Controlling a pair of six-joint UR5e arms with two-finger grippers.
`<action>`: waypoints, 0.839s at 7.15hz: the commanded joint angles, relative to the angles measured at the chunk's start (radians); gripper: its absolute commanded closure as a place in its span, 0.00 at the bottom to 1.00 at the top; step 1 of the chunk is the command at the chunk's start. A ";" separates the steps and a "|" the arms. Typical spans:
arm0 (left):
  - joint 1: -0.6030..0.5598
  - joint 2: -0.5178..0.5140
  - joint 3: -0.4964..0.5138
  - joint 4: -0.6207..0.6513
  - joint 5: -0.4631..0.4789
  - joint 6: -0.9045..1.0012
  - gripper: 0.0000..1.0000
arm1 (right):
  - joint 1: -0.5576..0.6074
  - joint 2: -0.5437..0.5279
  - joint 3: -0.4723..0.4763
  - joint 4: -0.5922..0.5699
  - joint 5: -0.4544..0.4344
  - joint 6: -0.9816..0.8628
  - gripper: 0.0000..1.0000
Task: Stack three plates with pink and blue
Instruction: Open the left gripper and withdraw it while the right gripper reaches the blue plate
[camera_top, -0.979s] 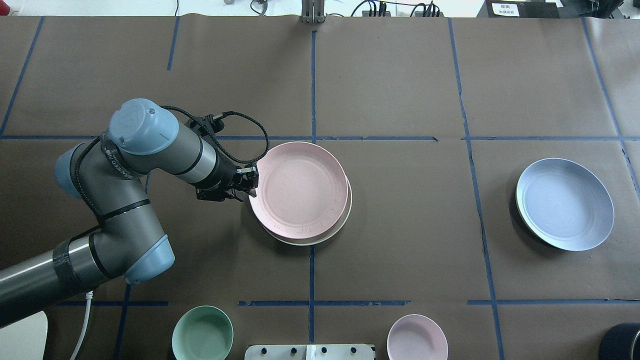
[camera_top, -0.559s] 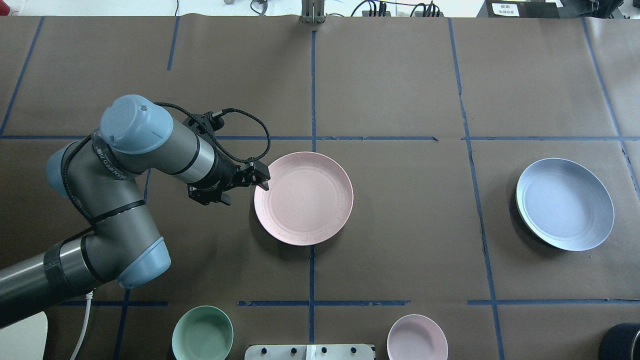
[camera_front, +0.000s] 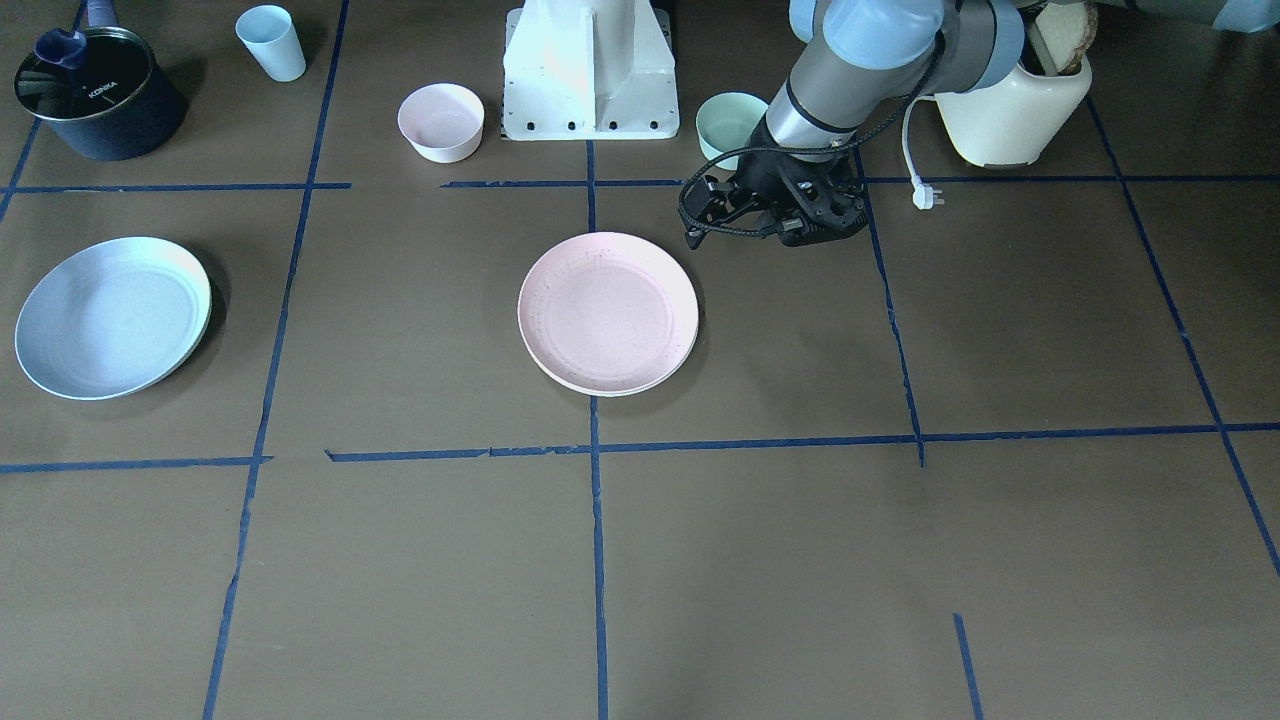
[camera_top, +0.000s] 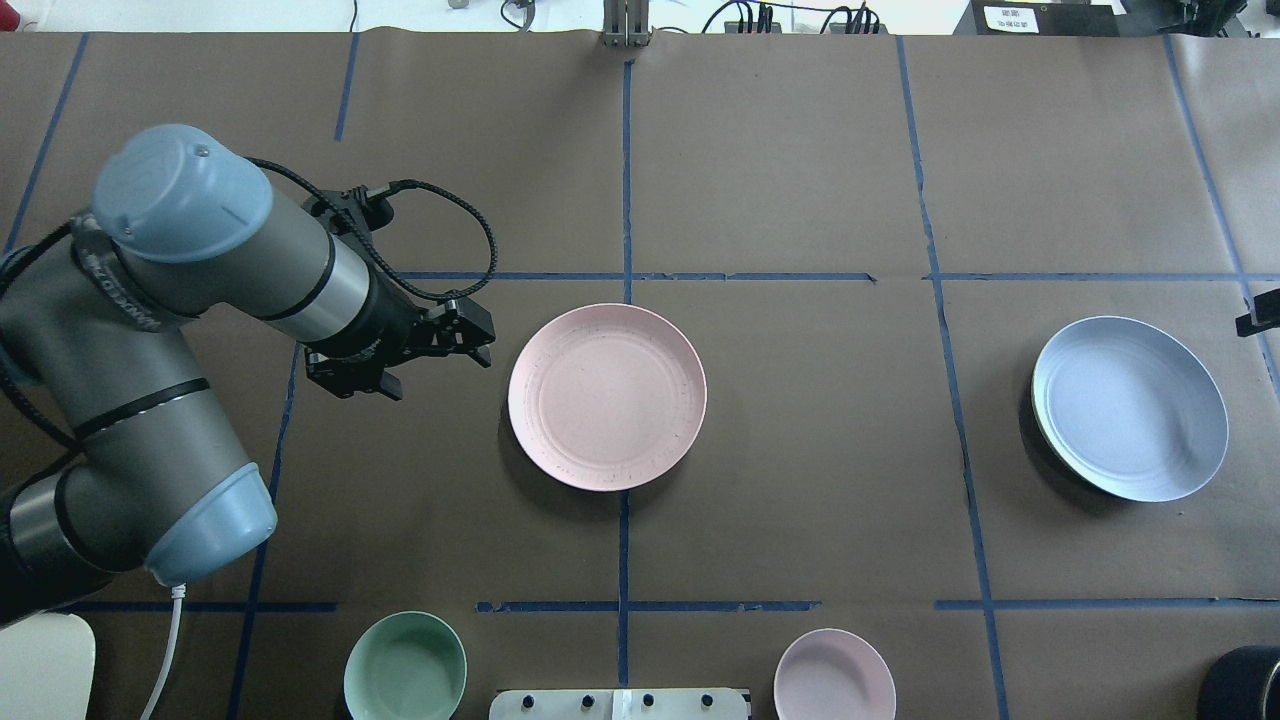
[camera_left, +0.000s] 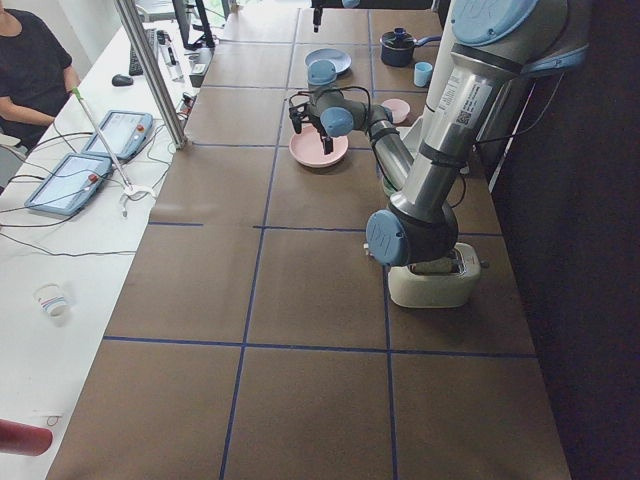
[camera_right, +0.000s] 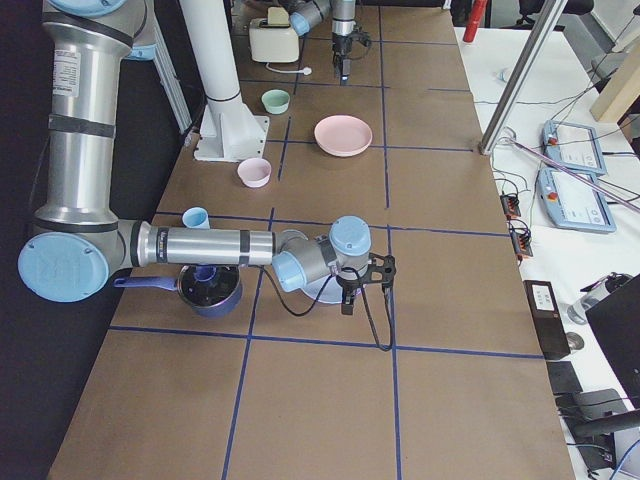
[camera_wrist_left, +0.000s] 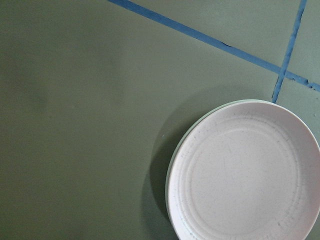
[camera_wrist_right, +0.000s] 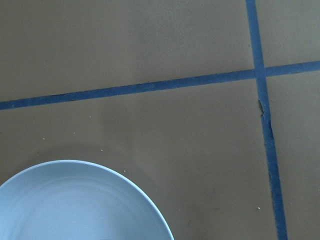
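Plainly, the blue plate (camera_top: 1130, 408) is found well apart from the pink plate (camera_top: 607, 396), toward the robot's right, so it is judged best reached by the right gripper (camera_right: 350, 295), which is open. The left gripper (camera_top: 480, 340) is held parted and empty just beside the pink plate, on the opposite side.
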 joint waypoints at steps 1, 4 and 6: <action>-0.057 0.081 -0.095 0.121 -0.002 0.217 0.00 | -0.102 -0.002 -0.106 0.267 -0.030 0.196 0.00; -0.172 0.190 -0.133 0.134 -0.054 0.408 0.00 | -0.165 -0.005 -0.106 0.271 -0.072 0.210 0.00; -0.226 0.208 -0.130 0.136 -0.080 0.462 0.00 | -0.167 -0.025 -0.106 0.270 -0.072 0.208 0.14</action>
